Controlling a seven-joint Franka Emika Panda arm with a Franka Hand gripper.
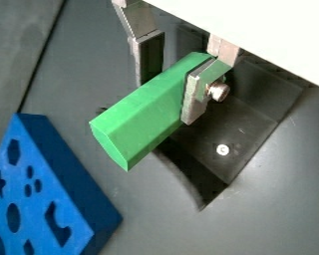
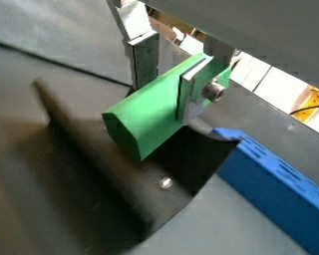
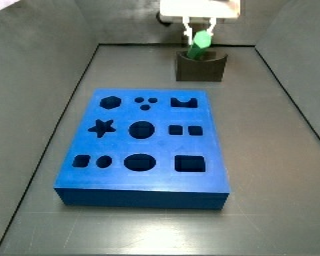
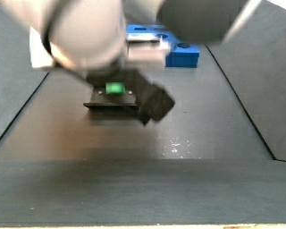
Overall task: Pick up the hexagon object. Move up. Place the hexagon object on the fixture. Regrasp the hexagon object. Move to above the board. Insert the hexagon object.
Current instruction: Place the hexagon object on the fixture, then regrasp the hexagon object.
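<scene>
The Franka arm's two-finger end effector (image 1: 175,68), its flat silver plates closed on the bright green hexagonal bar (image 1: 149,115), hangs directly above the small dark olive-brown notched fixture (image 3: 200,66) at the far end of the dark grey counter (image 3: 276,150). In both wrist views one silver finger (image 1: 202,88) presses flat against a side face of the green bar (image 2: 152,113) near its upper end, a round screw head showing on the plate, while the opposite finger (image 2: 141,55) sits behind the bar; most of the bar's length juts out beyond the fingertips, its hexagonal end face free. Below the end effector (image 2: 173,68) the fixture's dark angled surface (image 2: 136,184) slopes away, with a small bright fastener set in it. In a side view the green piece (image 3: 200,41) sits at a slant in the end effector (image 3: 199,30), its lower end at the fixture's notch; whether it touches the notch cannot be told. The large thick blue rectangular board (image 3: 145,147), cut with dark star, circle, square and hexagon openings, lies flat on the counter well apart from the end effector, nearer the middle of the surface. In a wrist view a corner of the blue board (image 1: 40,194) shows beside the fixture's base. In a side view the blurred arm fills the upper frame, and the green hexagonal end (image 4: 112,89) shows over the dark fixture (image 4: 128,100), with the board (image 4: 170,49) behind it.
</scene>
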